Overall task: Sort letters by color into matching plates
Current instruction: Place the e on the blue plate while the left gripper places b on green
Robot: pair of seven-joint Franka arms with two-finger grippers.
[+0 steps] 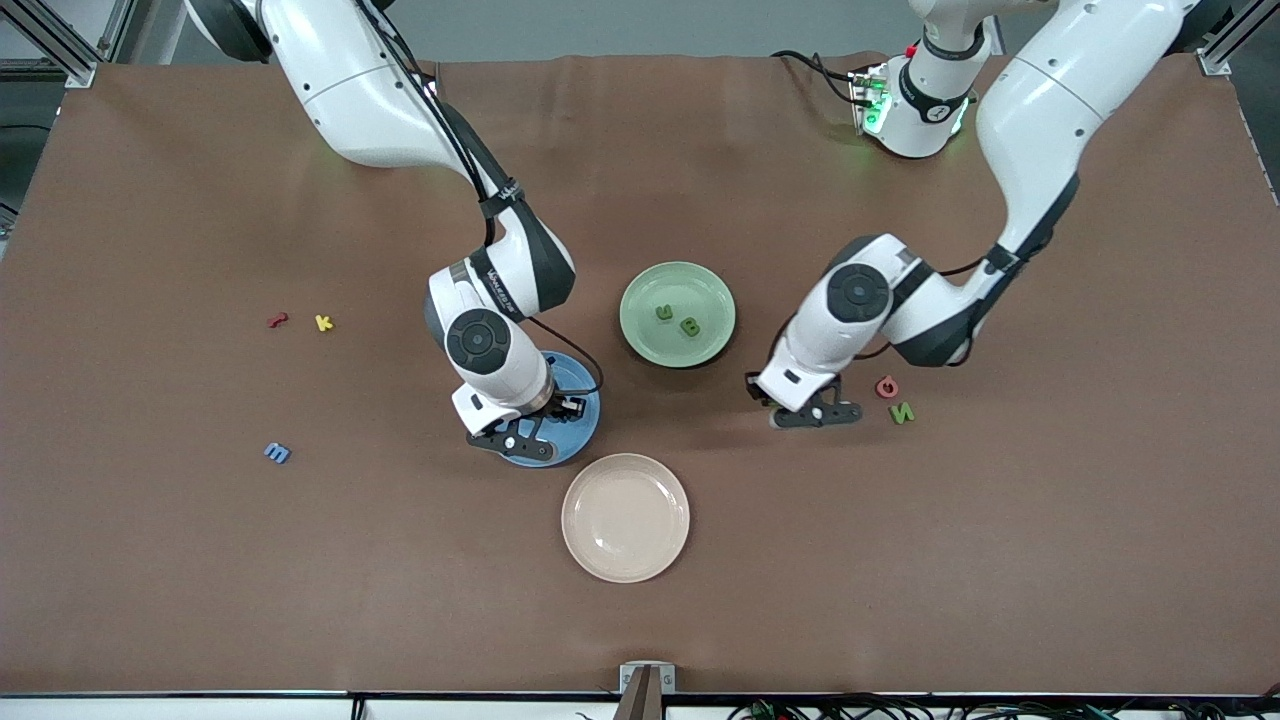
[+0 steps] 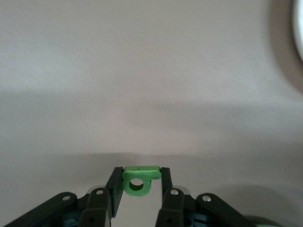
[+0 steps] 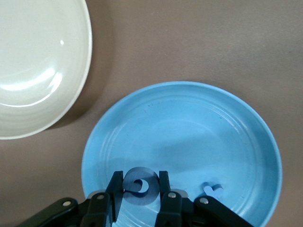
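The cream plate [image 1: 625, 517] lies nearest the front camera on the brown surface [image 1: 1000, 560], with nothing on it. Just beside it, a little farther from the camera, sits the blue plate [image 1: 585, 405], and the right pincer [image 3: 137, 189] hangs over that plate clamped on a blue letter [image 3: 138, 185]; another small blue letter [image 3: 213, 190] already lies in the plate. Farther still sits the pale green plate [image 1: 678, 313] with two dark green letters [image 1: 678, 320] in it. The left pincer [image 2: 138, 182] is over bare surface between the green plate and a pink letter [image 1: 886, 386], clamped on a green letter with a hole [image 2: 138, 179]. A green N [image 1: 902, 412] lies just beside the pink one. Toward the right arm's end lie a blue letter on the surface [image 1: 277, 453], a red letter [image 1: 278, 320] and a yellow K [image 1: 323, 322].
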